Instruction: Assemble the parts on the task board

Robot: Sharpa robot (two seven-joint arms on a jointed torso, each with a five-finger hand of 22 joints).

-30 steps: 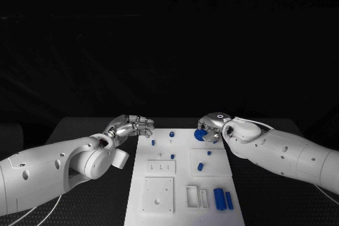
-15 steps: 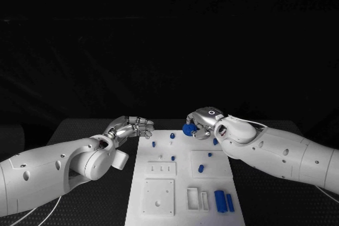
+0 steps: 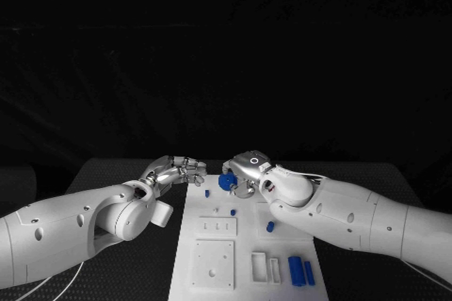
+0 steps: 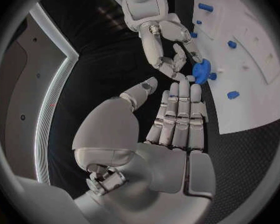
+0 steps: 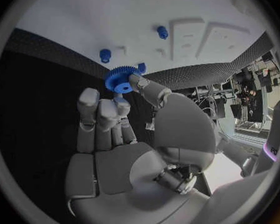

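Right hand [image 3: 247, 170] pinching a blue gear [image 3: 227, 181] between thumb and fingertips, up above the far end of the board [image 3: 247, 262], close to its far left corner. Toothed rim and round middle hole plain in the right wrist view [image 5: 120, 79]. Other fingers [image 5: 89, 104] bent in, side by side, touching nothing.

Left hand [image 3: 175, 170] at about 9 o'clock from the gear, just beside it over the black table [image 3: 113, 174]. Fingers [image 4: 179, 112] bent in loosely, holding nothing. Fingertips very near the right hand, but touching or not, cannot tell.

On the board: small blue pegs [image 3: 232, 211] standing near the far end, one more [image 3: 270, 226] at about 3 o'clock from the middle. Two longer blue bars [image 3: 302, 270] lying side by side at about 5 o'clock, near the close right corner. White raised blocks [image 3: 213, 264] with little holes at 6 to 7 o'clock, a slotted white block [image 3: 264, 265] just beside the bars.
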